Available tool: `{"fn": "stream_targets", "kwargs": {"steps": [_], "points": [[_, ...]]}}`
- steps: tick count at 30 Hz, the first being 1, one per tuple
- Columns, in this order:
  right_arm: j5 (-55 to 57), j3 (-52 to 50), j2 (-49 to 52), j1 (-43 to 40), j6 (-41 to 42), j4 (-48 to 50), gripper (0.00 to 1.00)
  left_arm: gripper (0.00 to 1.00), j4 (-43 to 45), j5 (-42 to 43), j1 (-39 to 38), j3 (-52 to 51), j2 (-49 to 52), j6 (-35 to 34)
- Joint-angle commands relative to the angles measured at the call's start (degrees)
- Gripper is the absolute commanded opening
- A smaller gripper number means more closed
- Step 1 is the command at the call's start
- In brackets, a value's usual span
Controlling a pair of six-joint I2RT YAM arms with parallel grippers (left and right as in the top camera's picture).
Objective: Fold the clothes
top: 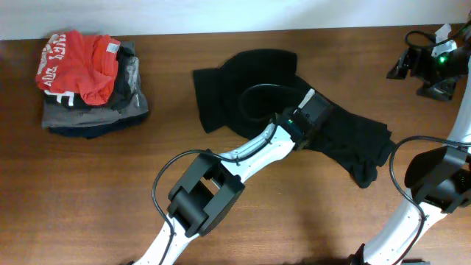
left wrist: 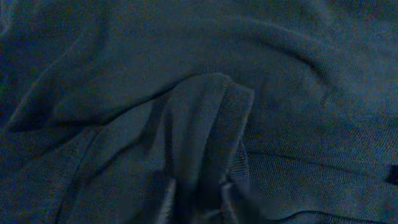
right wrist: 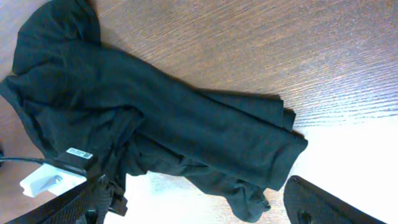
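- Left gripper clamped a ridge of the black garment between its fingers, likely for lifting a fold.
- Right gripper hovered above it, spread wide, empty.

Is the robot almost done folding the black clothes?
Not nearly. The black garment lies rumpled and spread, no neat fold showing. In hand: the left gripper pinches a ridge of its cloth. The right gripper hangs open above. All folding is left.
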Motion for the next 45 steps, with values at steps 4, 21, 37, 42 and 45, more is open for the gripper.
{"fn": "stream_targets", "kwargs": {"steps": [4,21,37,42,45], "points": [[0.52,0.31,-1.07,0.11,-0.59,-0.42,0.93,0.01,-0.87,-2.43,0.09,0.66,0.52,2.32],[0.48,0.31,-1.07,2.80,-0.83,-2.78,0.93,0.01,-26.84,-15.58,18.38,10.99,-20.09,3.52],[-0.11,-3.30,-1.07,19.63,-2.51,-4.52,0.88,0.01,-30.01,-12.81,33.11,10.97,-24.30,4.00],[3.91,-7.39,-1.07,26.82,-2.75,-4.48,0.83,0.01,-28.65,-12.79,34.62,10.97,-24.30,5.01],[6.69,-10.82,-1.09,31.56,-3.78,-3.85,0.79,0.01,-28.30,-11.15,36.39,10.97,-24.30,4.98]]}}
